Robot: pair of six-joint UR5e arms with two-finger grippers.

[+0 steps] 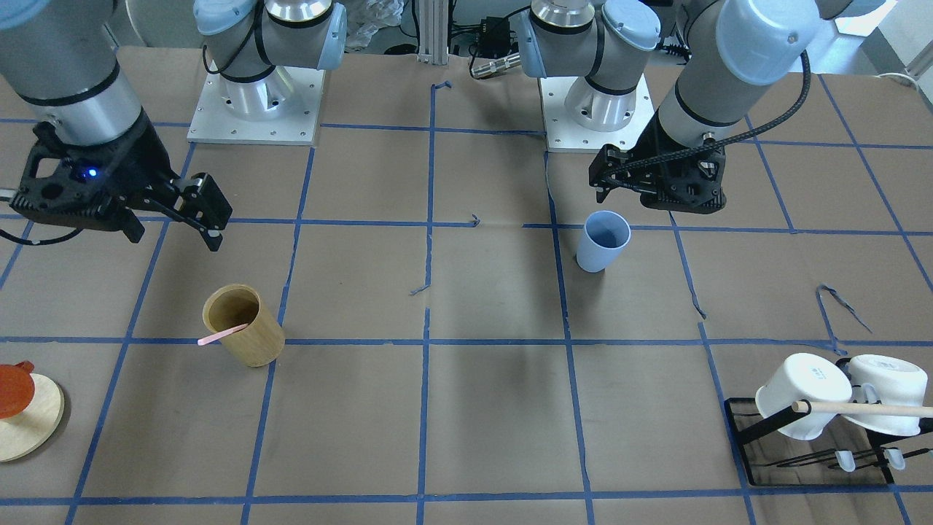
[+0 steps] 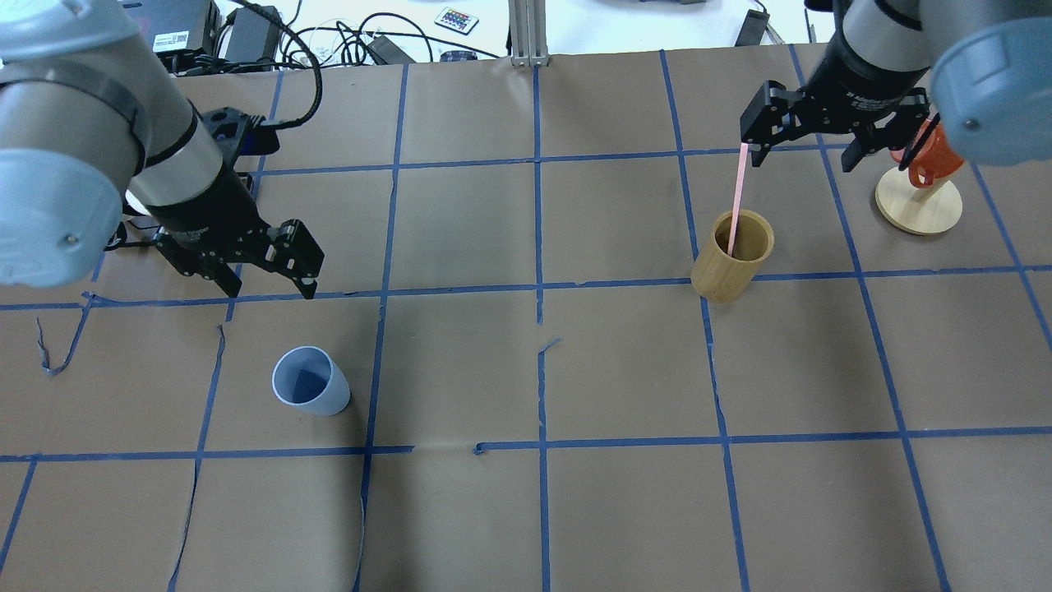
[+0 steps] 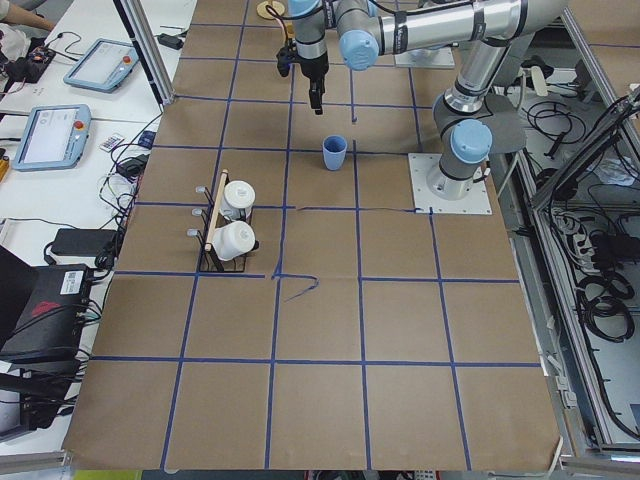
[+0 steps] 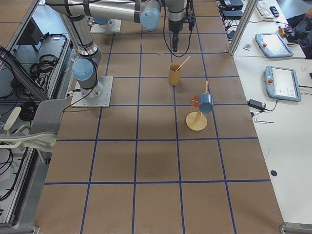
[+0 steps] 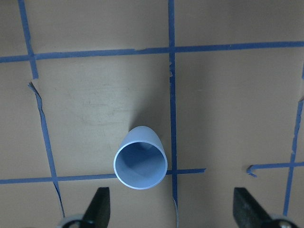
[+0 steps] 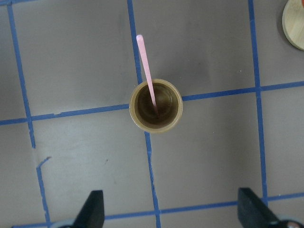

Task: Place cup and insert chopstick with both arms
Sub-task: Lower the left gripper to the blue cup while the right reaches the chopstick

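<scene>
Where your cup (image 2: 310, 381) stands: upright on the brown paper, mouth up, on the robot's left half.
Left gripper (image 2: 271, 289): jaws wide, holding nothing; you see it raised near the cup, clear of it.
Chopstick (image 2: 737, 197): pink, lower end inside the holder (image 2: 730, 267), leaning out over its rim.
Holder: bamboo, upright, on the right half.
Right gripper (image 2: 801, 158): spread wide, empty, raised over the holder.
Stand (image 2: 918, 205): round wooden base with an orange mug, near the holder.
Rack (image 1: 809, 445): two white mugs, at the table's left end.
</scene>
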